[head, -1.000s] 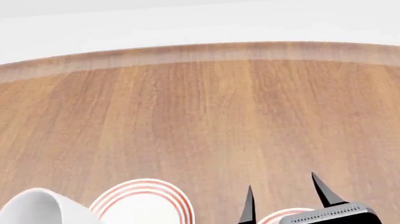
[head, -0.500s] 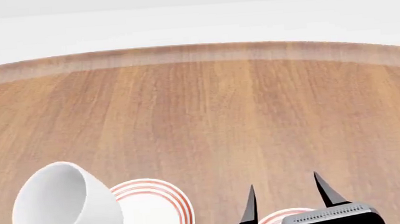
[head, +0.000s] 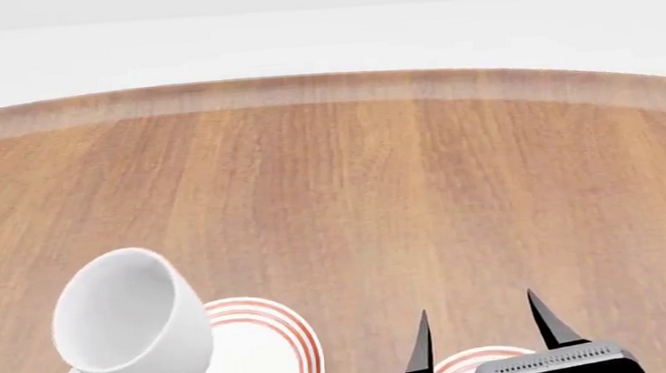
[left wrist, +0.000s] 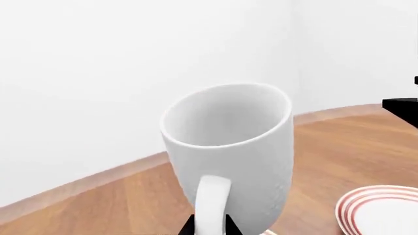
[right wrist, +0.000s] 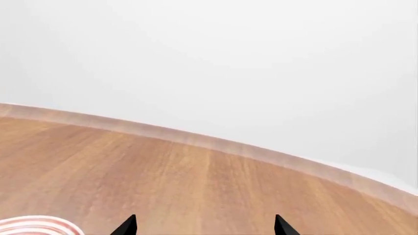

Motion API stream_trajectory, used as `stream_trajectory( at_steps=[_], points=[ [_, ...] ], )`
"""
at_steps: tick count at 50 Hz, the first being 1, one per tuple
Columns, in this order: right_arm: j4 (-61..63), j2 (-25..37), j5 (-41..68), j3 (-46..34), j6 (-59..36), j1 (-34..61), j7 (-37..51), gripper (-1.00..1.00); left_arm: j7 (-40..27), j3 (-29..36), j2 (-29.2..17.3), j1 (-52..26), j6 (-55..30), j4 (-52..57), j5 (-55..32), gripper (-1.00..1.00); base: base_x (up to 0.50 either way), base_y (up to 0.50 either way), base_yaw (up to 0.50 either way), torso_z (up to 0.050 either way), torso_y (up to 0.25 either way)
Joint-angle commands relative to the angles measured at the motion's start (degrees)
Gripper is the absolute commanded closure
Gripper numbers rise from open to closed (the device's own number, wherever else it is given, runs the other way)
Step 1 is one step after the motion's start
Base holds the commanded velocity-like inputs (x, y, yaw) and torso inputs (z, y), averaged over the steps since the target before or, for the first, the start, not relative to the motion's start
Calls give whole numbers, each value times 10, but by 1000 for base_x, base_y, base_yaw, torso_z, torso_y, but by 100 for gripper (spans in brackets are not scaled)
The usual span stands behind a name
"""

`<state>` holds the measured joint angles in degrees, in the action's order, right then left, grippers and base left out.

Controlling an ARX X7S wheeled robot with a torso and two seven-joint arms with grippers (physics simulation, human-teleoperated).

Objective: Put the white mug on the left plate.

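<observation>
step: carrying | my left hand [left wrist: 209, 226] grasps white mug [head: 131, 324] by its handle, tilted above left plate [head: 263, 354] | right hand [head: 481, 339] released, idle | next: level, lower onto plate

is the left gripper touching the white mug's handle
Touching. In the left wrist view the left gripper's dark fingers sit tight against both sides of the white mug's loop handle, no gap showing, with the mug held tilted.
</observation>
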<state>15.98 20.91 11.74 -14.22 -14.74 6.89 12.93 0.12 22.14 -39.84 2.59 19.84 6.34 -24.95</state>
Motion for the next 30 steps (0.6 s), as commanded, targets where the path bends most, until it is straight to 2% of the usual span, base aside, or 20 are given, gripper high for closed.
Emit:
stream_trajectory(
  at_steps=[1,20,30],
  points=[
    [1,2,2,0,-3,1,2,-100,21,10,8,-37,-12,-30,2,100,0,0,0,0,0],
    [-2,3,3,-2,3,-2,4,-100,41,30,47,-87,-25,-81,5,100,0,0,0,0,0],
    [-2,5,6,0,5,-2,5,-100,57,43,83,-121,-22,-157,14,100,0,0,0,0,1]
  ],
)
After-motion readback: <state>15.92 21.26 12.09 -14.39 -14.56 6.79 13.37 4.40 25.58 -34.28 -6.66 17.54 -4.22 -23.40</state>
